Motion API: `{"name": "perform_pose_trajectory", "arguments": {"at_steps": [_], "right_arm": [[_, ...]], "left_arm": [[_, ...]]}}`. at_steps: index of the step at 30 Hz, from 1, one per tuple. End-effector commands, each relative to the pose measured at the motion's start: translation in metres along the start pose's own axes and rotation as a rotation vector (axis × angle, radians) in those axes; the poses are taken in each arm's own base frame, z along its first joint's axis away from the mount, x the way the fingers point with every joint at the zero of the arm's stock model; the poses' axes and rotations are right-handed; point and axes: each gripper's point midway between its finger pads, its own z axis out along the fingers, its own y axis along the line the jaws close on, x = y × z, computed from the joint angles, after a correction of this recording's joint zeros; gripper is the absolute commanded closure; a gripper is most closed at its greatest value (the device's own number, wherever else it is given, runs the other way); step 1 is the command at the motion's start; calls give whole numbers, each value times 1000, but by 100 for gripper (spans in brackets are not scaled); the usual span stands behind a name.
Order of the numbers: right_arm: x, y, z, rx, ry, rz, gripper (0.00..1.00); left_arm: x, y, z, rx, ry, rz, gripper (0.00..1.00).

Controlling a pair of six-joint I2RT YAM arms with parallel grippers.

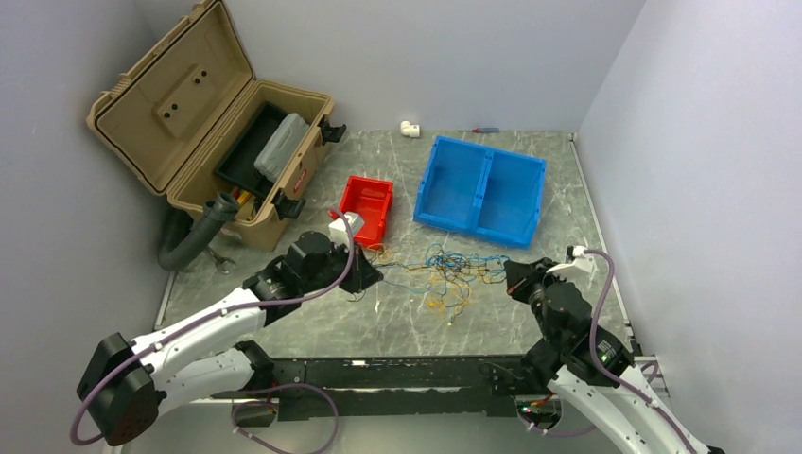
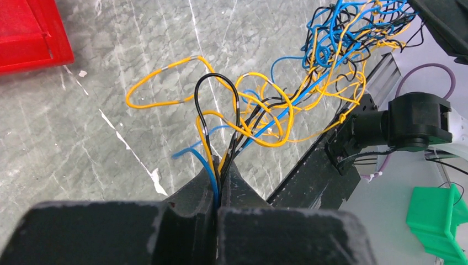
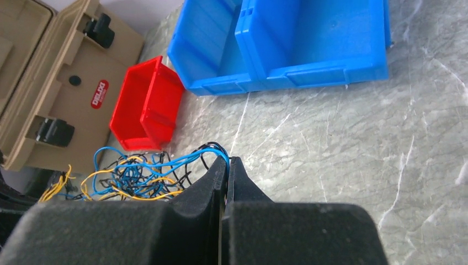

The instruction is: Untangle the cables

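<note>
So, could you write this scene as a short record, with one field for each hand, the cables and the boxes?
cables: one tangle held up off the table, between the hands
left hand: shut on yellow, black and blue strands
right hand: shut on blue strands at the tangle's other end
red bin: beyond the tangle, beside the blue bin
toolbox: lid open, far left
</note>
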Motion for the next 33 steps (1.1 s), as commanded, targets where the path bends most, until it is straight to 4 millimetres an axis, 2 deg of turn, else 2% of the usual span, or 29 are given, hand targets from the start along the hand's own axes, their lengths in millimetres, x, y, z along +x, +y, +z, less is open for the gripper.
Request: {"name": "perform_pose_trajectory", "arguments": {"at_steps": [1, 3, 4, 6, 9, 10, 12, 20, 25, 28, 33], "right_arm": [[-7, 9, 4, -26, -13, -63, 100], [-6, 23, 4, -84, 9, -86, 100], [-5, 31, 3, -117, 24, -100, 100], [-3, 48, 1, -200, 53, -127, 100], [-3, 70, -3, -304, 78, -158, 100], [-3, 77, -4, -334, 85, -165, 100], [-2, 91, -7, -396, 101, -179, 100], [-10, 130, -14, -527, 151, -218, 100], [-24, 150, -20, -587, 140, -222, 100], [-26, 162, -26, -638, 153, -225, 100], [-29, 172, -27, -659, 167, -226, 100]], "left_arm": [[-8, 0, 4, 5, -10, -2, 100], [-6, -3, 4, 25, -2, 1, 98], [-9, -8, 5, 48, -18, 9, 94], [-11, -15, 4, 90, -23, 23, 77], [-13, -23, 2, 141, -38, 47, 44], [-15, -27, 1, 159, -45, 60, 36], [-18, -32, -1, 185, -56, 87, 27], [-42, -59, 0, 252, -117, 187, 23], [-58, -79, -4, 278, -194, 257, 15], [-69, -81, -6, 246, -244, 281, 2], [-83, -84, -7, 238, -291, 336, 1]]}}
